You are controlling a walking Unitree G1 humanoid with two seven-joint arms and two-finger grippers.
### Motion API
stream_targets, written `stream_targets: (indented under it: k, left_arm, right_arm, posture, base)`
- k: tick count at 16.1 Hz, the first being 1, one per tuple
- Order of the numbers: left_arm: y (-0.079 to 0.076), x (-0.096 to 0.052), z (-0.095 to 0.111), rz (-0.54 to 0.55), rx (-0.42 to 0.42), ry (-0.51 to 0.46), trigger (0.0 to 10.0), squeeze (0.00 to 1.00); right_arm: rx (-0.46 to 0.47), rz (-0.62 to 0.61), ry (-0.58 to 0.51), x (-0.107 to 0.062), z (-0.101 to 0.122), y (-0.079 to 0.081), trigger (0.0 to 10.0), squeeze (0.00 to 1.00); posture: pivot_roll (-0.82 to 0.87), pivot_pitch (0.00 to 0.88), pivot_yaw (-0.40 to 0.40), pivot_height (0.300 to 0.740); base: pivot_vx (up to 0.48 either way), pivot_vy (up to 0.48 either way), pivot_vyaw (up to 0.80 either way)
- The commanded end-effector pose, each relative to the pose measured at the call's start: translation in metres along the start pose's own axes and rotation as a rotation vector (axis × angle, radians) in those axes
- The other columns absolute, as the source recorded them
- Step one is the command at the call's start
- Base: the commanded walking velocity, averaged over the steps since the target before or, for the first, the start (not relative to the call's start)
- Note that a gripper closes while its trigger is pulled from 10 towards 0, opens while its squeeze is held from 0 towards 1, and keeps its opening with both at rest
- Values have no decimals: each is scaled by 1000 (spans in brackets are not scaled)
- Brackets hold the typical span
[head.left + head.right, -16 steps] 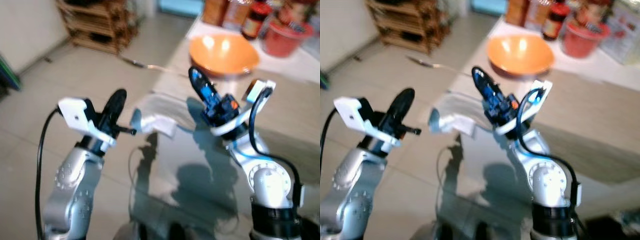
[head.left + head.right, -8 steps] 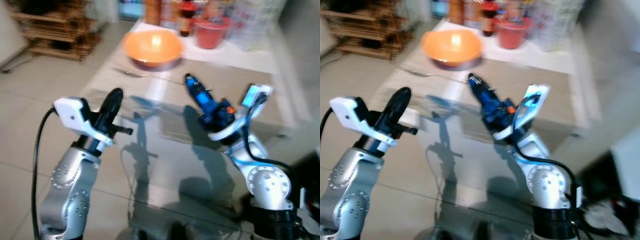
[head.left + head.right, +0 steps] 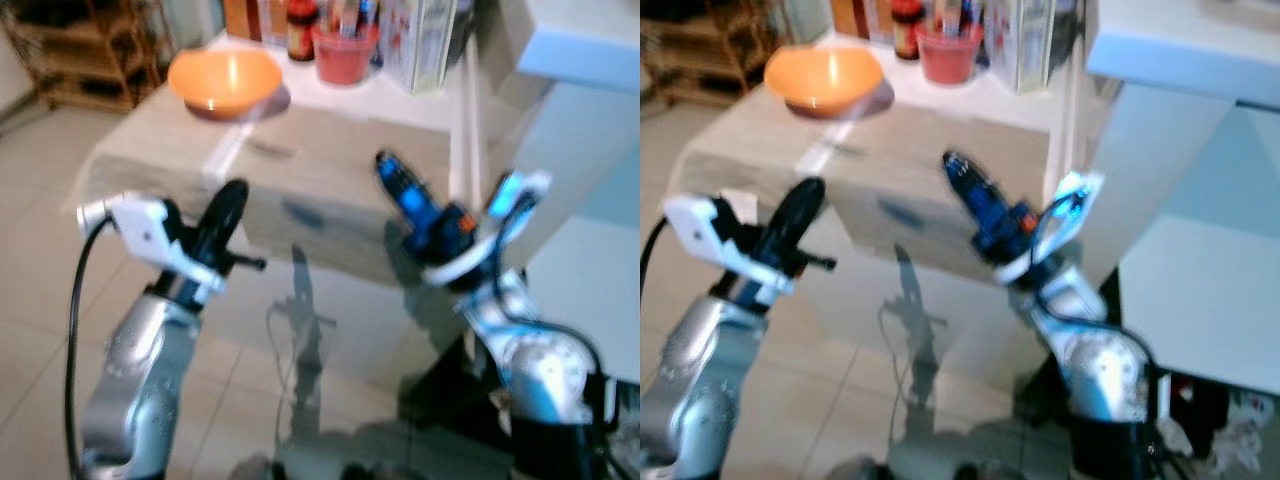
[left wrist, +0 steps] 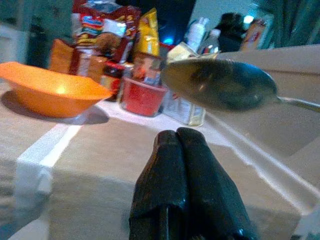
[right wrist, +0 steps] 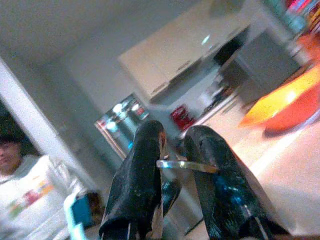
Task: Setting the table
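Observation:
An orange bowl point(image 3: 224, 76) stands at the far left of the beige table point(image 3: 330, 170). My right gripper point(image 3: 385, 165) is raised over the table's near edge. In the right wrist view its fingers point(image 5: 145, 150) are shut on a thin metal spoon handle point(image 5: 187, 165). The spoon's bowl point(image 4: 220, 90) hangs just ahead of my left gripper point(image 4: 176, 134), whose fingers are shut on nothing. That left gripper point(image 3: 232, 192) is held up before the table's near left corner, apart from the spoon.
A red cup point(image 3: 343, 52), bottles and packets point(image 3: 300, 20) crowd the table's back edge. A white counter point(image 3: 580, 60) rises on the right and a wooden shelf point(image 3: 70, 50) stands back left. A person in a white top point(image 5: 25, 185) is behind me. Tiled floor lies below.
The whole picture has shifted: the table and bowl now sit farther away and to the left, and the white counter has come in at right. Both arms keep their raised pose.

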State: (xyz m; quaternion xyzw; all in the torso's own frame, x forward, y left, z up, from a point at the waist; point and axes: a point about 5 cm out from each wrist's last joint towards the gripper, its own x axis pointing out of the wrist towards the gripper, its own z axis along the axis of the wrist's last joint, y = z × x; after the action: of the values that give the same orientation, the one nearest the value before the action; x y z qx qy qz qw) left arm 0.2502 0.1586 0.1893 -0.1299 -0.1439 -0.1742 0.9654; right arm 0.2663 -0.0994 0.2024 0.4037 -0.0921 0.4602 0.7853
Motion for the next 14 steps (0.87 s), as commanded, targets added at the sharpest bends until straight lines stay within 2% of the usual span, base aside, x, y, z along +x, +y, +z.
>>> stream_targets:
  k: [1,3,6,11,14]
  left_arm:
    - [-2,1,2,-15,3,-10,10000,0]
    - [-3,2,0,-18,0,-7,10000,0]
    - [-5,2,-1,-26,-5,-1,10000,0]
    - [-6,2,-3,-39,-12,6,10000,0]
    - [-9,3,-4,-51,-18,13,10000,0]
  right_arm:
    - [-26,17,9,-3,3,3,10000,0]
    - [-52,14,86,-11,-3,3,10000,0]
    - [-85,-27,132,-22,-6,-2,10000,0]
    - [-129,-106,129,-39,1,-6,10000,0]
    - [-218,-266,64,-51,13,-19,10000,0]
  posture:
    - [-64,102,31,740]
    - [-70,104,34,740]
    - [-76,108,38,740]
    - [-86,117,46,740]
    - [-90,120,50,740]
  base:
    - [0,-461,0]
    - [0,-461,0]
    - [0,-461,0]
    - [0,-461,0]
    - [0,-461,0]
